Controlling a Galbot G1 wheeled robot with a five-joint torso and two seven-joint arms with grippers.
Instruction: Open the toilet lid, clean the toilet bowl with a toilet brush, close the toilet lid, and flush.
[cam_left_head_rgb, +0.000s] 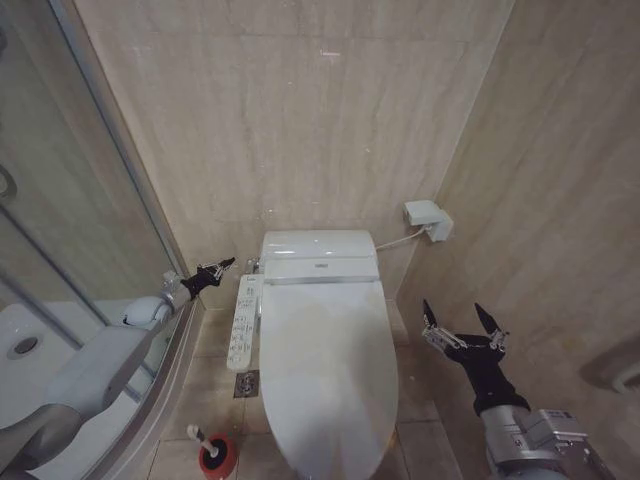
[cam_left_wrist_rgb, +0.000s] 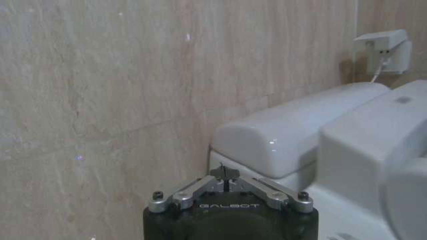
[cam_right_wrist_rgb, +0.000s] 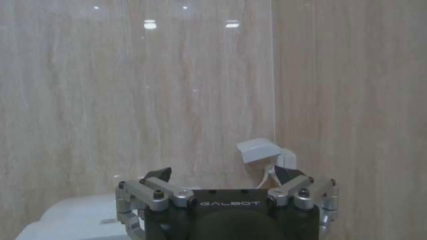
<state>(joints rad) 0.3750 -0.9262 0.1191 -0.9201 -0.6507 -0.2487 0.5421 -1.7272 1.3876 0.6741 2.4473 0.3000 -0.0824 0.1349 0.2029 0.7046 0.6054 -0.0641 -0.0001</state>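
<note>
Left hand (cam_left_head_rgb: 222, 267) pinched closed and raised; right hand (cam_left_head_rgb: 463, 318) spread wide, lower.

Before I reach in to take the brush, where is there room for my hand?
Free: floor tiles between the toilet lid and the right gripper. Crowded: the left side, where the toilet brush in its red holder sits between the shower enclosure and the toilet.

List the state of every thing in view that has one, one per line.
toilet lid: closed, down over the bowl.
toilet brush: standing in its red holder on the floor, untouched.
left gripper: shut, empty, beside the tank.
right gripper: open, empty, held right of the toilet.
</note>
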